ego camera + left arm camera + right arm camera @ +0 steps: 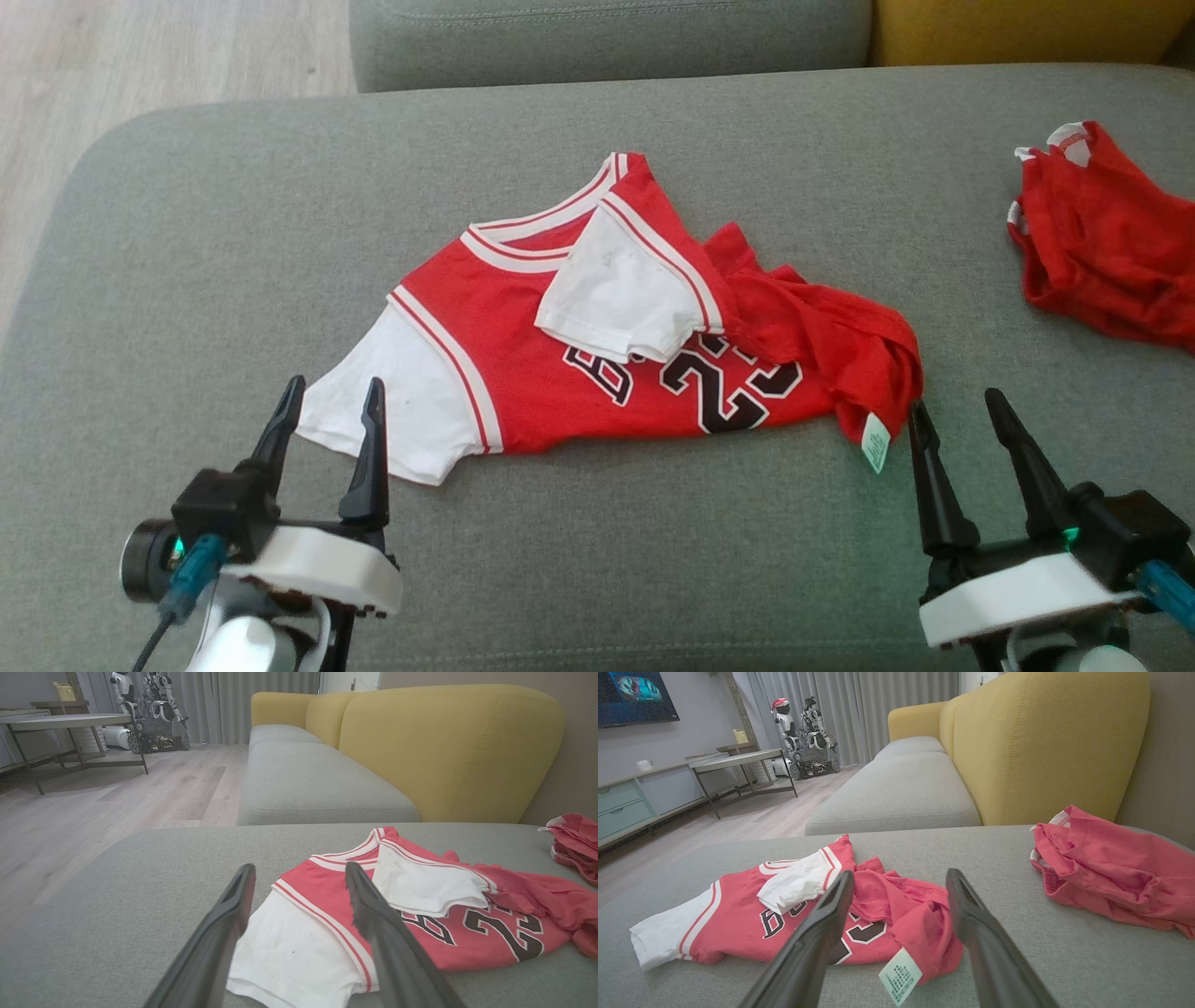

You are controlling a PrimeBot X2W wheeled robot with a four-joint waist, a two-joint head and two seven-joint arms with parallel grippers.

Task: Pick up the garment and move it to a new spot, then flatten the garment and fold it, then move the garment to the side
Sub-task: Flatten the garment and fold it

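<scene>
Both open and empty, my left end effector [336, 384] sits at the white sleeve [397, 401] and my right end effector [957, 401] just beside the side tag [876, 442] of the garment [541, 373], which lies crumpled on the grey sofa cushion [653, 541].

I find the garment [541, 373] centred on the cushion [653, 523], the smaller garment [1102, 252] well to its right, and the left gripper [336, 383] and right gripper [957, 399] before it.
</scene>
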